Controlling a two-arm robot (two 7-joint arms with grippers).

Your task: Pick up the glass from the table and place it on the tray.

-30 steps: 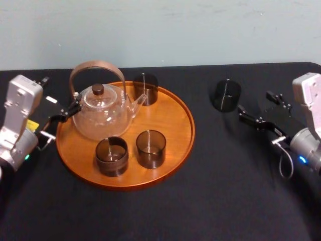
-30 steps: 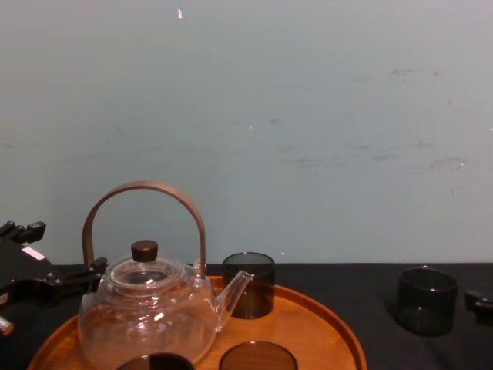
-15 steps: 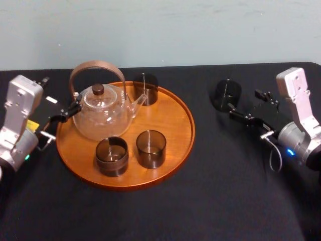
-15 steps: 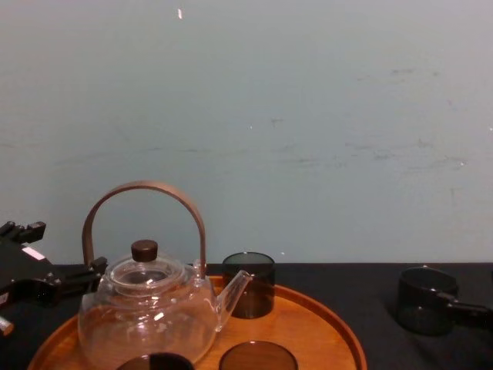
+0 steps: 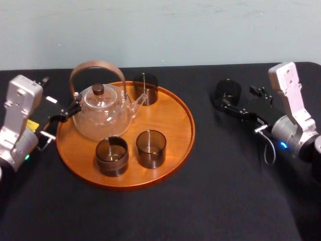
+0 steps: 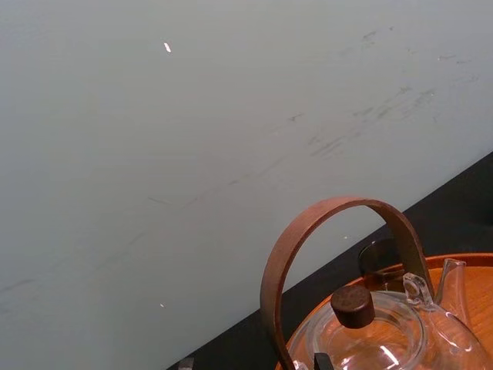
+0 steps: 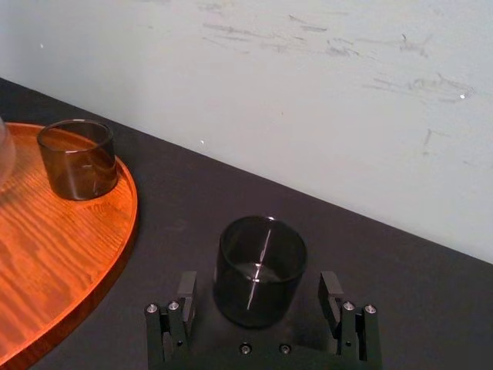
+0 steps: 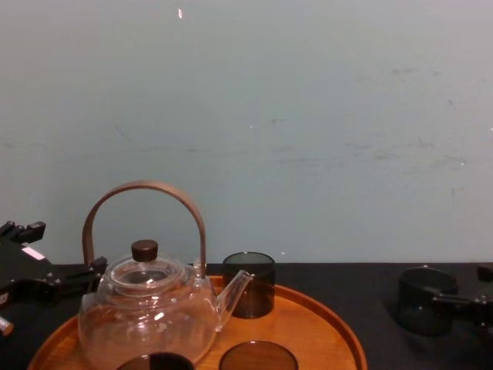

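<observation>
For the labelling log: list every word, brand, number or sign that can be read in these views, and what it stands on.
No text is legible anywhere.
Small yellow sticker on the grey left arm: too small to read.
Small white patch on that arm's black wrist: blank or too blurred to tell.

No readable text, label, brand, number or sign on anything

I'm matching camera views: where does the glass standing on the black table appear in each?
Head view: glass right of the tray.
Chest view: lower right.
Right wrist view: between the right gripper's open jaws.
Left wrist view: teapot and a tray glass instead.
Shared landmark: the tray; left gripper parked beside it.
</observation>
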